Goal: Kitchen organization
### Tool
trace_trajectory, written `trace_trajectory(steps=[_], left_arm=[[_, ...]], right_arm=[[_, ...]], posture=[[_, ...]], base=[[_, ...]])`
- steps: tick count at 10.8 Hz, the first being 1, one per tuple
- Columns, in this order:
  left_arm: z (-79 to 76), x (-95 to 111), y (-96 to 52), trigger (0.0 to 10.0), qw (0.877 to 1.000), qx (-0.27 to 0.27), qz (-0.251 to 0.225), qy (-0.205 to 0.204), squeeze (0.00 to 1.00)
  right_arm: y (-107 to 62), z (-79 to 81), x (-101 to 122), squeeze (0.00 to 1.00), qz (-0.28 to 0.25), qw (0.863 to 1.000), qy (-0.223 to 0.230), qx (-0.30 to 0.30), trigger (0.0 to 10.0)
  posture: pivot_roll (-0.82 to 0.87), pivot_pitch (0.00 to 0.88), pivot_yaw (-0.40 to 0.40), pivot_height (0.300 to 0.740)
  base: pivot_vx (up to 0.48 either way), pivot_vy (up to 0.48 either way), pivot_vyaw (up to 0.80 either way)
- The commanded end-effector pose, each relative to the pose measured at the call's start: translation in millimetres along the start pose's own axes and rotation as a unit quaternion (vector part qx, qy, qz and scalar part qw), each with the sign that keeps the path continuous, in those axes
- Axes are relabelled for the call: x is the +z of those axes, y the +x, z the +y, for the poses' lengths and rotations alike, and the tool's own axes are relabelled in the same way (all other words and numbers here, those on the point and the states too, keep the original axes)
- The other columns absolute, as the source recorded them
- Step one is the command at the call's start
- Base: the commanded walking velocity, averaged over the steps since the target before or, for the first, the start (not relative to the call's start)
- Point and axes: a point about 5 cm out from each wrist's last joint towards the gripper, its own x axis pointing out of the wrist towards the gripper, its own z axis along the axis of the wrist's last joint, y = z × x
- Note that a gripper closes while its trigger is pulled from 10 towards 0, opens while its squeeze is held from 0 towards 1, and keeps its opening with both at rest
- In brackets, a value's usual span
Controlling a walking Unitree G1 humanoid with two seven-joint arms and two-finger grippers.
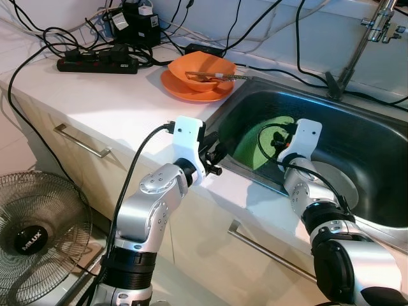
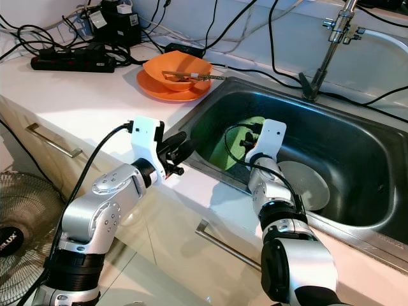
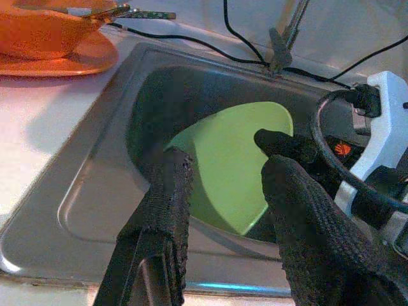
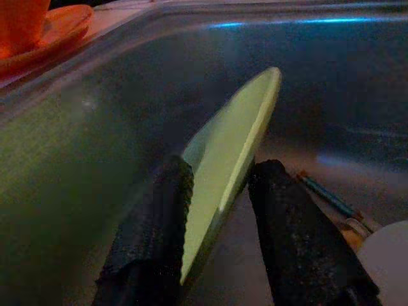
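A green plate (image 3: 226, 162) stands tilted on edge against the left wall of the steel sink (image 1: 357, 137). My right gripper (image 4: 223, 166) reaches down into the sink and is open around the plate's rim, one finger to each side. My left gripper (image 3: 223, 169) hovers over the counter edge by the sink's left rim (image 1: 220, 131), open and holding nothing, pointing toward the plate. An orange bowl (image 1: 201, 69) with a utensil across it sits on an orange plate (image 1: 185, 91) on the counter behind the sink corner.
A white plate (image 2: 306, 185) lies flat on the sink floor, with a thin utensil (image 4: 325, 194) beside it. The faucet (image 1: 381, 25) rises at the back right. Cables and a power strip (image 1: 95, 65) crowd the counter's back. A floor fan (image 1: 32, 236) stands at lower left.
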Motion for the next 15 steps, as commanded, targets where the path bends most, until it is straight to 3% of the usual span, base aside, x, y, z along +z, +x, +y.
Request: trace_trajectory(steps=[1, 3, 4, 5, 6, 7, 10, 14, 15], left_arm=[[-0.9, 1, 0.1, 10.0, 1.0, 0.0, 0.001, -0.001, 0.0], [-0.6, 0, 0.4, 10.0, 1.0, -0.001, 0.003, -0.001, 0.0], [-0.8, 0, 0.6, 10.0, 1.0, -0.001, 0.004, -0.002, 0.0], [-1.2, -1, 0.9, 10.0, 1.0, -0.001, 0.006, -0.003, 0.0], [-1.4, -1, 0.9, 10.0, 1.0, -0.001, 0.006, -0.003, 0.0], [-1.5, -1, 1.2, 10.0, 1.0, -0.001, 0.006, -0.004, 0.0], [-1.7, -2, 1.6, 10.0, 1.0, -0.001, 0.008, -0.007, 0.0], [-0.3, -4, 0.7, 10.0, 1.0, -0.001, 0.012, -0.003, 0.0], [-0.5, -4, 0.7, 10.0, 1.0, -0.002, 0.013, -0.002, 0.0]], right_arm=[[1.0, 4.5, 2, 0.0, 0.002, 1.0, -0.015, 0.008, 10.0], [1.6, 3.5, 6, 0.0, -0.009, 1.0, -0.03, 0.004, 10.0], [1.8, 2.9, 9, 0.81, -0.016, 0.999, -0.041, 0.004, 10.0], [2.0, 3.1, 12, 1.0, -0.024, 0.998, -0.057, 0.003, 10.0], [2.2, 3.3, 14, 0.75, -0.029, 0.997, -0.072, 0.001, 10.0], [2.7, 4.0, 18, 0.0, -0.036, 0.996, -0.086, 0.003, 10.0], [4.0, 4.4, 21, 0.0, -0.034, 0.995, -0.093, 0.003, 10.0], [3.3, 0.0, 40, 0.0, -0.096, 0.979, -0.177, -0.03, 10.0], [3.1, -0.6, 42, 0.0, -0.102, 0.978, -0.181, -0.034, 10.0]], posture=[[0.27, 0.027, -0.054, 0.74], [0.27, 0.03, -0.054, 0.74], [0.27, 0.032, -0.055, 0.74], [0.27, 0.033, -0.054, 0.74], [0.26, 0.034, -0.054, 0.74], [0.26, 0.034, -0.055, 0.74], [0.26, 0.033, -0.057, 0.74], [0.26, 0.024, -0.05, 0.74], [0.26, 0.023, -0.049, 0.74]], base=[[0.0, 0.0, 0.0], [0.0, 0.0, 0.0], [0.0, 0.0, 0.0], [0.0, 0.0, 0.0], [0.0, 0.0, 0.0], [0.0, 0.0, 0.0], [0.0, 0.0, 0.0], [0.0, 0.0, 0.0], [0.0, 0.0, 0.0]])
